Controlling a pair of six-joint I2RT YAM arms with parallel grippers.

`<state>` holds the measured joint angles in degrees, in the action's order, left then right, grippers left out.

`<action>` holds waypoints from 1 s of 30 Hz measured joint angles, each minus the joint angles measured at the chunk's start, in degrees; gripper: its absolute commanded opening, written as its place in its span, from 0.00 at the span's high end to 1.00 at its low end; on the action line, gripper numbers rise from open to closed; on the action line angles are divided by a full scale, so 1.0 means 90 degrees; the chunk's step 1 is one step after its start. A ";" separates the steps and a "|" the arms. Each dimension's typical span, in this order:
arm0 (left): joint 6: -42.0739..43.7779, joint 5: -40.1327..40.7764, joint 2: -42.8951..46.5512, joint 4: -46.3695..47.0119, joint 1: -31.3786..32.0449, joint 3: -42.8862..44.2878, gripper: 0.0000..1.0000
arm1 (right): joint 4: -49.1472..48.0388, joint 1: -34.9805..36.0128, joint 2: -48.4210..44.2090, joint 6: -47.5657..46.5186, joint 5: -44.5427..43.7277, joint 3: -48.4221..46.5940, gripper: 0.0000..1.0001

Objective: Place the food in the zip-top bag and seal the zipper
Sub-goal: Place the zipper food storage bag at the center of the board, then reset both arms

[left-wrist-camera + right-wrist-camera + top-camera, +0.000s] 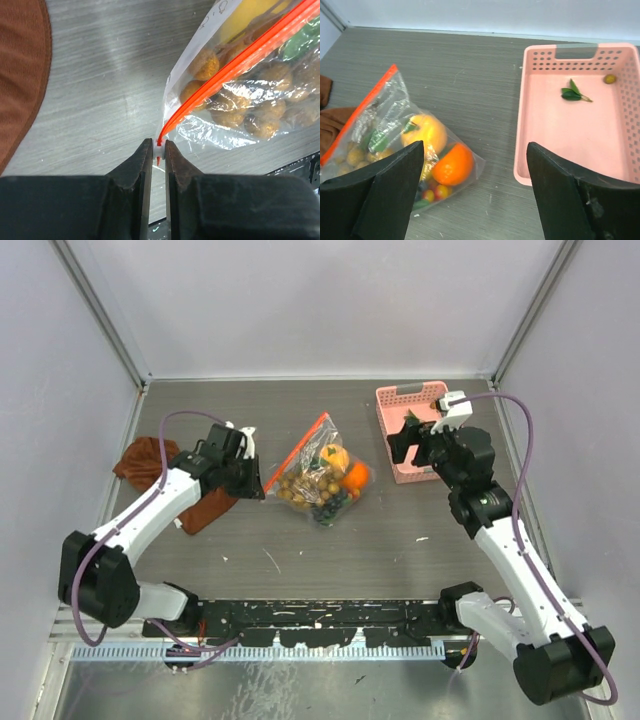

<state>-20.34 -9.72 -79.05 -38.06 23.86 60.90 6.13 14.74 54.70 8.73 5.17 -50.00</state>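
Note:
The zip-top bag (318, 478) lies on the table's middle, holding the food: a yellow fruit (424, 132), an orange fruit (453, 165), tan-brown berries (260, 120) and dark grapes (328, 508). The zipper (235, 62) is an orange-red strip along the bag's left edge. My left gripper (159, 146) is shut on the zipper's white end piece at the bag's near-left corner (266, 486). My right gripper (475, 148) is open and empty, hovering over the left side of the pink basket (525, 125).
The pink basket (388, 430) stands at the back right with a green leaf sprig (573, 93) and one small berry (609, 78) in it. A brown cloth (148, 462) lies at the left, beside my left arm; it also shows in the left wrist view (20, 75).

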 measured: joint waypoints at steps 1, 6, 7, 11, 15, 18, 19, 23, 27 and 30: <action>-0.0036 -0.0002 0.0121 0.0002 -0.0002 -0.0090 0.82 | 0.0070 0.0000 -0.0114 0.0005 -0.0068 0.0022 0.04; -0.0206 0.0039 0.0612 -0.0039 -0.0083 -0.0491 0.60 | 0.0384 -0.0015 -0.0806 -0.0119 -0.0474 0.0221 0.00; -0.0245 0.0058 0.0753 -0.0061 -0.0109 -0.0510 0.56 | 0.0447 -0.0015 -0.0933 -0.0138 -0.0559 0.0255 0.00; -0.0316 0.0219 0.1411 -0.0056 -0.0185 -0.0508 0.34 | 0.0665 -0.0015 -0.1375 -0.0262 -0.0903 0.0357 0.00; -0.0333 0.0663 0.2171 -0.0070 -0.0238 -0.0486 0.11 | 0.0860 -0.0015 -0.1736 -0.0306 -0.1435 0.0381 0.00; -0.0304 0.1171 0.2807 -0.0097 -0.0255 -0.0483 0.01 | 0.1056 -0.0015 -0.1921 -0.0301 -0.1889 0.0381 0.00; -0.0291 0.1311 0.2994 -0.0104 -0.0255 -0.0483 0.02 | 0.1134 -0.0015 -0.1984 -0.0294 -0.2033 0.0381 0.00; -0.0051 0.2035 0.3985 -0.0007 -0.0255 -0.0549 0.02 | 0.1239 -0.0017 -0.2293 -0.0284 -0.2385 0.0510 0.00; 0.0376 0.2674 0.5047 0.0418 -0.0255 -0.0962 0.02 | 0.1236 -0.0017 -0.2642 -0.0289 -0.2603 0.0814 0.00; 0.0697 0.2994 0.5695 0.0840 -0.0255 -0.1404 0.02 | 0.1214 -0.0017 -0.2815 -0.0291 -0.2749 0.0988 0.00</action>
<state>-14.06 17.23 -27.79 -30.50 21.56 48.27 17.06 14.59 29.36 6.11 -19.57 -41.10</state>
